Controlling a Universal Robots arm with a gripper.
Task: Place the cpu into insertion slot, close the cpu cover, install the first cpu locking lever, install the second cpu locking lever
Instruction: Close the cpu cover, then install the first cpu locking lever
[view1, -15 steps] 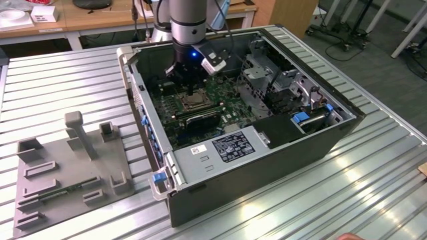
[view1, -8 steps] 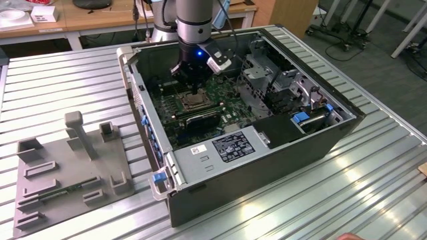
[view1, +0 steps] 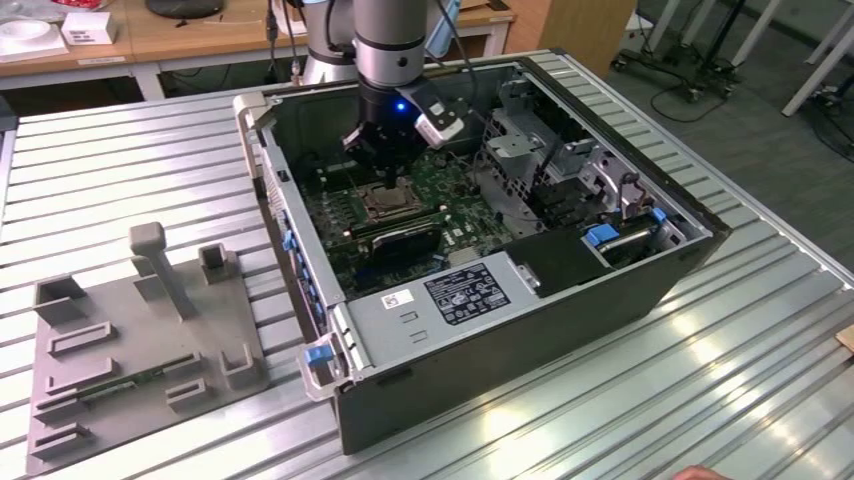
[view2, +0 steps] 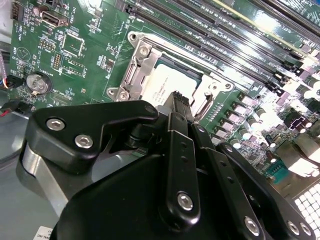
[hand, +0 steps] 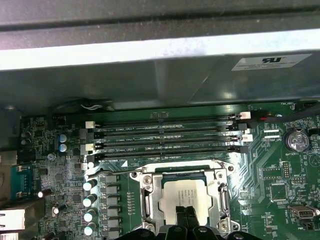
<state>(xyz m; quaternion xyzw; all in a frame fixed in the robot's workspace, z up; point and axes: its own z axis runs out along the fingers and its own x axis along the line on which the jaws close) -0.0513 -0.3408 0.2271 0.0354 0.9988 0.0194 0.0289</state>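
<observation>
The open computer case (view1: 561, 300) lies on a ribbed metal table, and my gripper (view1: 387, 185) reaches down into it over the green motherboard. The cpu (hand: 185, 191), pale grey-beige, lies flat in the insertion slot (view1: 391, 206). The silvery cpu cover (hand: 150, 197) lies down around it, its cut-out showing the chip's face. My fingertips (hand: 186, 212) stand close together with nothing between them, right at the cpu's near edge. In the second wrist view my gripper (view2: 176, 97) rises in front of the cpu (view2: 165, 82) and cpu cover (view2: 137, 65). I can make out the locking levers.
Long black memory slots (hand: 165, 137) run beside the socket toward the case wall (hand: 150, 75). A metal drive cage (view1: 534, 165) and blue clips (view1: 603, 233) fill the case's right side. A grey fixture plate (view1: 134, 340) lies on the table at the exterior view's left.
</observation>
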